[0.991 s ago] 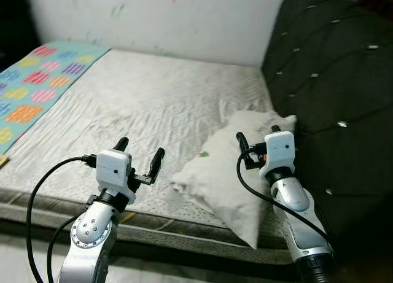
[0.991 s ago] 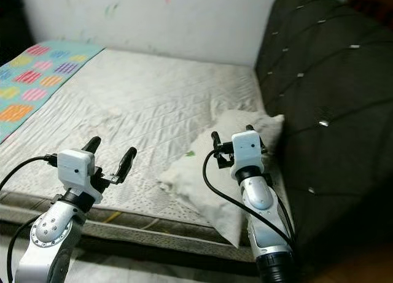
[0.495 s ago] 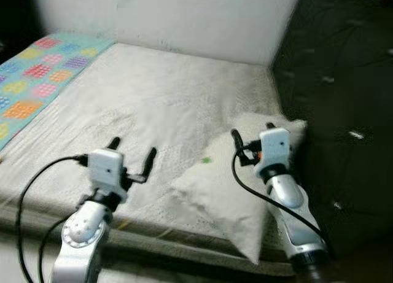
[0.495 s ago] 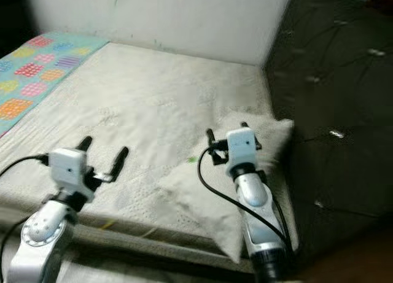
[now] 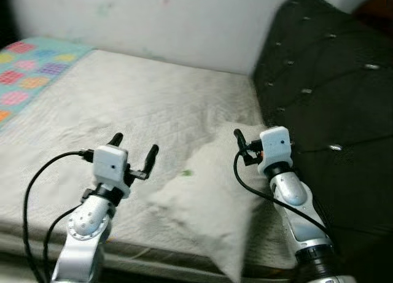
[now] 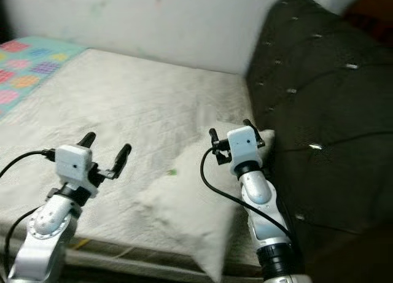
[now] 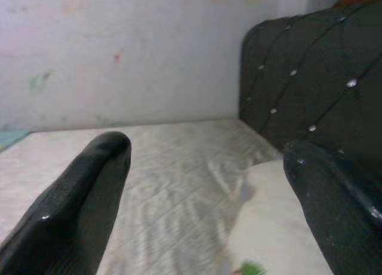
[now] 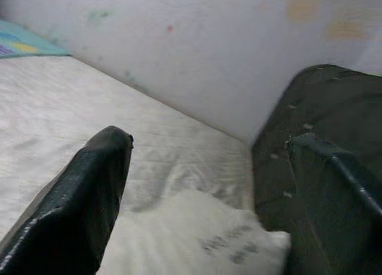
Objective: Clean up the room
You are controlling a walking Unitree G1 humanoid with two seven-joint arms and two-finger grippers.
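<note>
A: Where is the pillow (image 5: 212,194)?

B: It lies on the bed (image 5: 110,105), near the front edge and toward the robot's right, with one corner up against the dark tufted headboard (image 5: 325,80). A small green speck shows on its cover (too small to tell what it is).

A: And the claws?

B: The left claw (image 5: 134,149) hovers over the white quilted bed cover, just beside the pillow's left edge, its two black fingers (image 7: 77,197) spread wide with nothing between them. The right claw (image 6: 232,134) is raised above the pillow's far end, close to the headboard; its fingers (image 8: 83,197) also stand well apart and empty.

A: Anything else on the bed?

B: A colourful patterned blanket (image 5: 31,59) at the far left, well apart from the pillow. Behind the bed is a pale wall (image 5: 153,19) with faint marks.
</note>
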